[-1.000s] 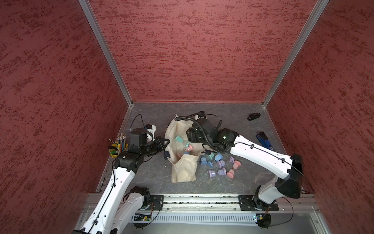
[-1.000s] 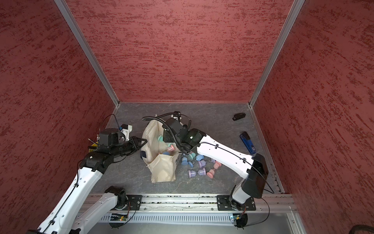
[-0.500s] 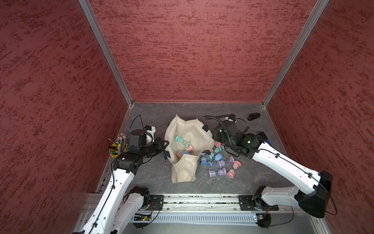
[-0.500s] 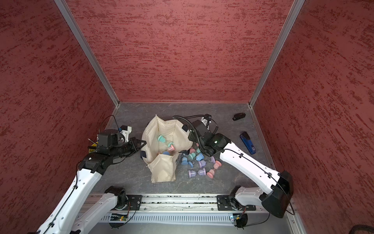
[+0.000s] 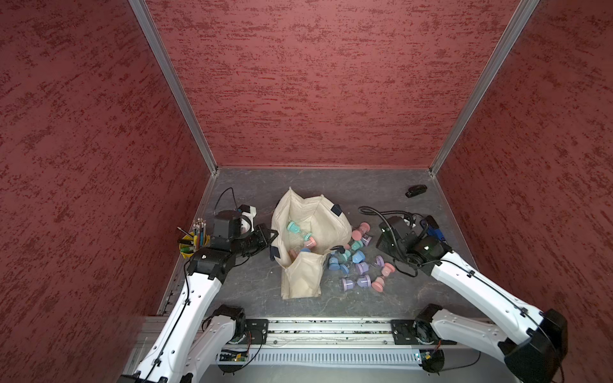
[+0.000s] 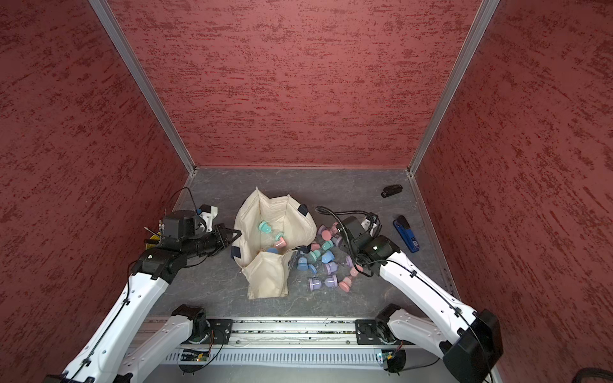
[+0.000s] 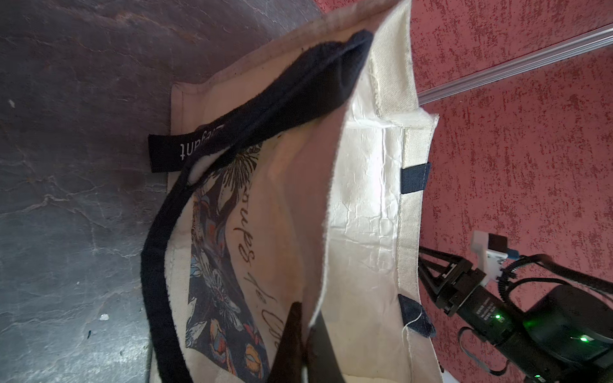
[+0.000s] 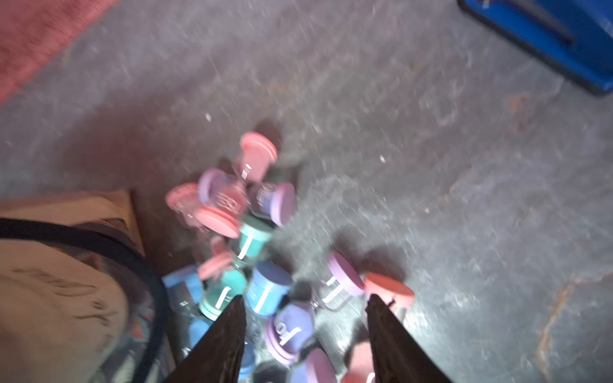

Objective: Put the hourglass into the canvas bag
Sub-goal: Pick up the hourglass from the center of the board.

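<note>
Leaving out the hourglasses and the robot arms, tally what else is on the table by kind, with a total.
Cream-white canvas bag: 1
Yellow cup of pencils: 1
Blue and black flat tool: 1
Small black object by the far wall: 1
Total: 4

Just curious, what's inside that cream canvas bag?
The cream canvas bag shows a teal hourglass cap, a pink hourglass cap and a blue hourglass cap; folded fabric hides the rest.
</note>
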Robot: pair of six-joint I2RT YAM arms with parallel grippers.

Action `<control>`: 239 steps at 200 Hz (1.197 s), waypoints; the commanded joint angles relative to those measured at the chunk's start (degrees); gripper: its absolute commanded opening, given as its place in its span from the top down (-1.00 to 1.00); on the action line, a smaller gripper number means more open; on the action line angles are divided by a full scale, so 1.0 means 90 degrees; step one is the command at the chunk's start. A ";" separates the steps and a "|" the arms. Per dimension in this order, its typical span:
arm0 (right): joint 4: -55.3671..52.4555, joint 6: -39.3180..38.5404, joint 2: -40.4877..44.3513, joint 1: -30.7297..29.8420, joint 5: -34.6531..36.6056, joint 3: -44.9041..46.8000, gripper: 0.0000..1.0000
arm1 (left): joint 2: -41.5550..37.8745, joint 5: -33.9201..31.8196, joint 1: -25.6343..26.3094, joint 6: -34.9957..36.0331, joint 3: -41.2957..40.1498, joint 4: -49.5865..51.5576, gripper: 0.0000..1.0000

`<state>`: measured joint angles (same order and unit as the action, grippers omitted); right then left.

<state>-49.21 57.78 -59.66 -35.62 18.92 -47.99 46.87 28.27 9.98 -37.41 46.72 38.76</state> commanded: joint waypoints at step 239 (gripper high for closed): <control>0.1367 0.1115 0.0011 -0.0354 -0.1785 0.2458 -0.03 | -0.0040 0.0072 -0.0004 0.0055 -0.0052 -0.0323 1.00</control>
<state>-38.63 66.02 -58.78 -38.48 2.72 -26.37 47.13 28.64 9.98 -37.67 46.70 37.23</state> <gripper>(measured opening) 0.520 0.056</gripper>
